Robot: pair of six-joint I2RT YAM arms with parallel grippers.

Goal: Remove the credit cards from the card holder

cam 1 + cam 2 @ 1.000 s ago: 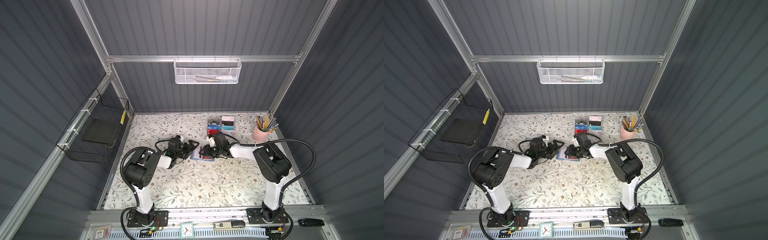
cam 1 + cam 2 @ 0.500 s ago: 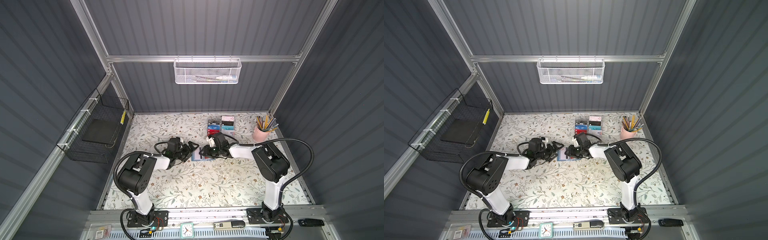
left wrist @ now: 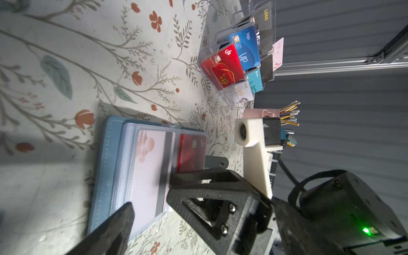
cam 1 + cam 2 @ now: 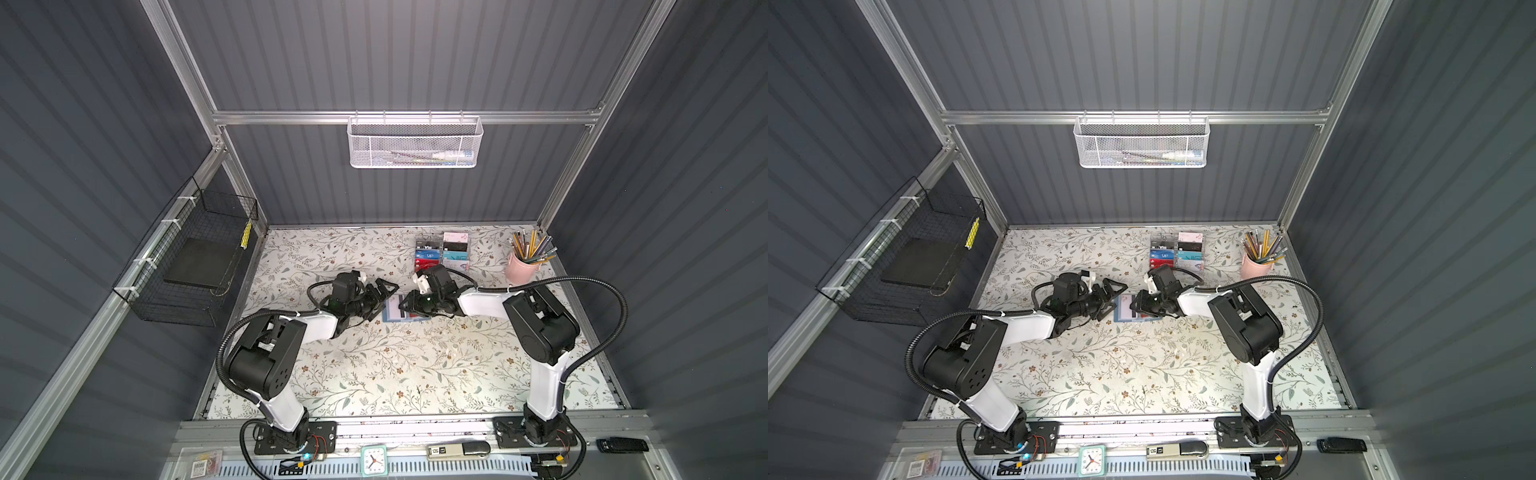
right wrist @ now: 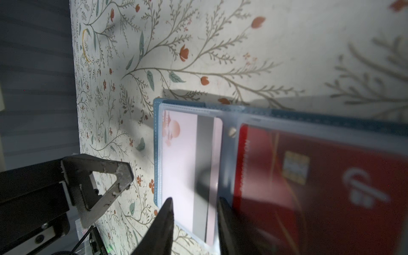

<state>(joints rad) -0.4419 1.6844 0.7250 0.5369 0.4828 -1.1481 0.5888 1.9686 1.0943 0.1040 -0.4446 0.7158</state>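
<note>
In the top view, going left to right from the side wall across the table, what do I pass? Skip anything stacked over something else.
black wire basket → card holder → clear card rack → pink pencil cup

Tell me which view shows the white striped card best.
Right wrist: the white striped card lies nearly whole, stripe clear. Left wrist shows the card slanted, one end covered. In both top views the card is a tiny pale patch.
</note>
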